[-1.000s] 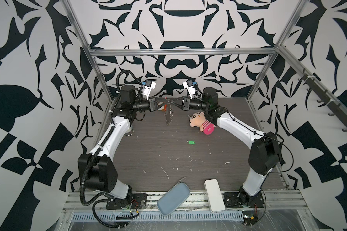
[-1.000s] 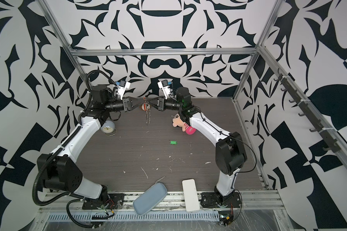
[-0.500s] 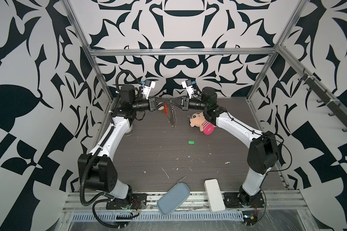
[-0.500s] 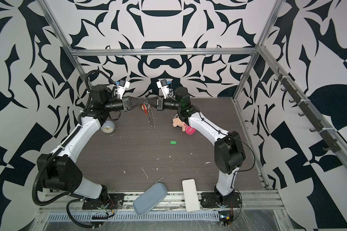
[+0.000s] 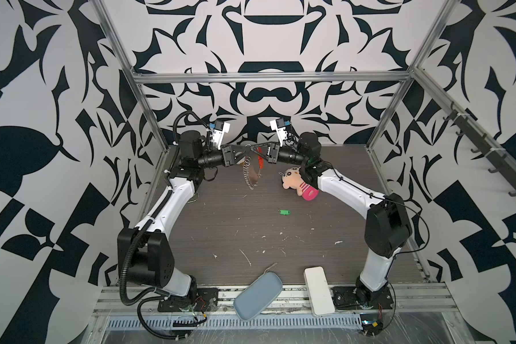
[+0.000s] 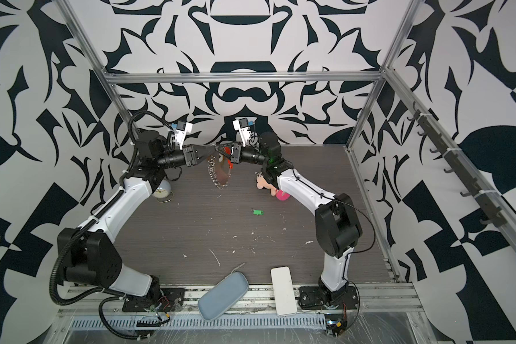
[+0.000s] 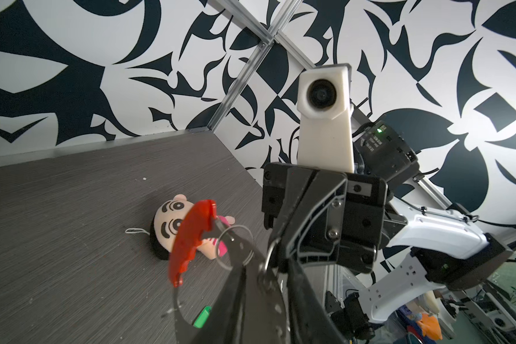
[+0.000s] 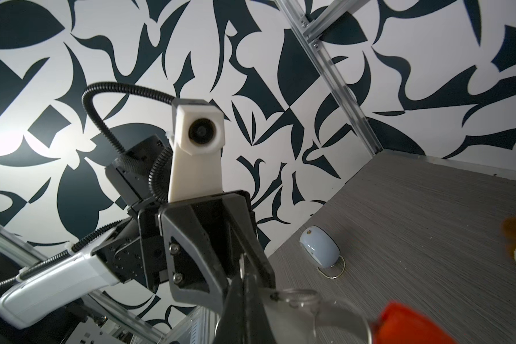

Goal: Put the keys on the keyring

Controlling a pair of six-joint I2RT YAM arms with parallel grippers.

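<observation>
since the keys (image 5: 284, 212) lie loose on the table (image 5: 221, 226), nearer my bases than anything i hold, i judge that nothing is threaded yet. one small green piece with a silver end, lying flat, well apart from the plush doll (image 5: 295, 183) behind it.

farther back, raised above the table, my two arms meet tip to tip. the keyring (image 5: 248, 174) hangs between them, its red segment up by the tips and its silver rings trailing below.

right gripper (image 5: 255, 149): jaws together, clamped on a silver ring of the keyring.
left gripper (image 5: 244, 152): a ring edge sits between its fingers (image 8: 251, 256) in the right wrist view. whether they pinch it or stand just off it, i cannot tell.

judgement: step in hand is sorting out the hold, so that one arm carries the loop and the other is free for the key.

to do it well:
- hold the right clamp firm.
- no pulling apart while both arms may grip.
- back the left out along its own fingers, so no ring snags.
- let the chain settle before descending.
- pinch the key by its green body, silver end exposed.
</observation>
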